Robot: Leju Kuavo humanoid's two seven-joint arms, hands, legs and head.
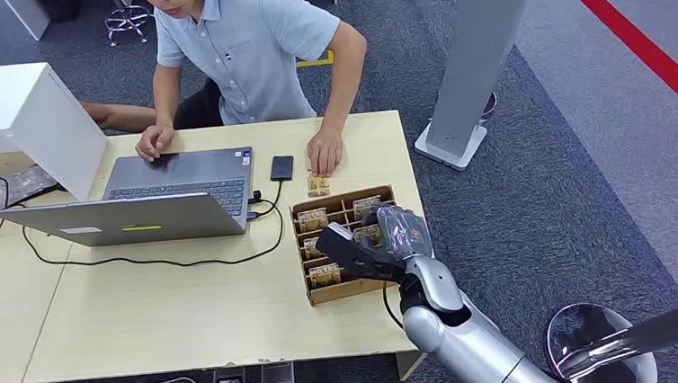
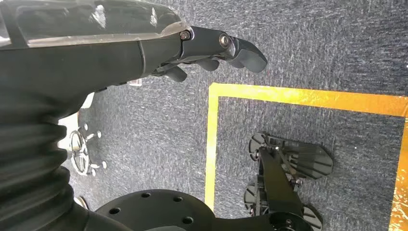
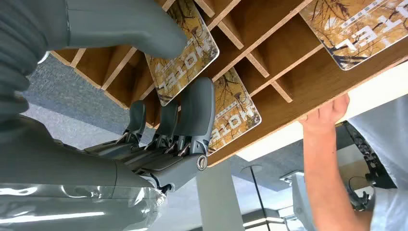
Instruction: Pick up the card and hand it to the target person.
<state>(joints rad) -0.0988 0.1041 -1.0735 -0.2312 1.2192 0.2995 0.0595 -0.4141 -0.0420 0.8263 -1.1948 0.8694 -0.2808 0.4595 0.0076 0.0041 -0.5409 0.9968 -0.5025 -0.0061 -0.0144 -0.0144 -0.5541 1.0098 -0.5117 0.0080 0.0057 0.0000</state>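
A patterned hotel card [image 3: 185,57] stands in a slot of the wooden card box [image 1: 317,292] near the table's right edge. My right hand [image 1: 382,234] reaches down into the box. In the right wrist view the thick thumb and the fingers [image 3: 195,110] are still apart around this card, so my right hand [image 3: 173,130] has not pinched it yet. More cards [image 3: 361,29] sit in neighbouring slots. The person [image 1: 248,45] sits across the table, with one hand [image 1: 324,152] just beyond the box beside a loose card [image 1: 319,186]. My left hand [image 2: 211,48] hangs over the carpet, holding nothing.
An open laptop [image 1: 151,200] with a trailing cable, a phone [image 1: 281,168] and a white box [image 1: 19,115] occupy the table's left and middle. A grey pillar base [image 1: 454,143] stands off the right end. Bare tabletop [image 1: 164,312] lies in front of the laptop.
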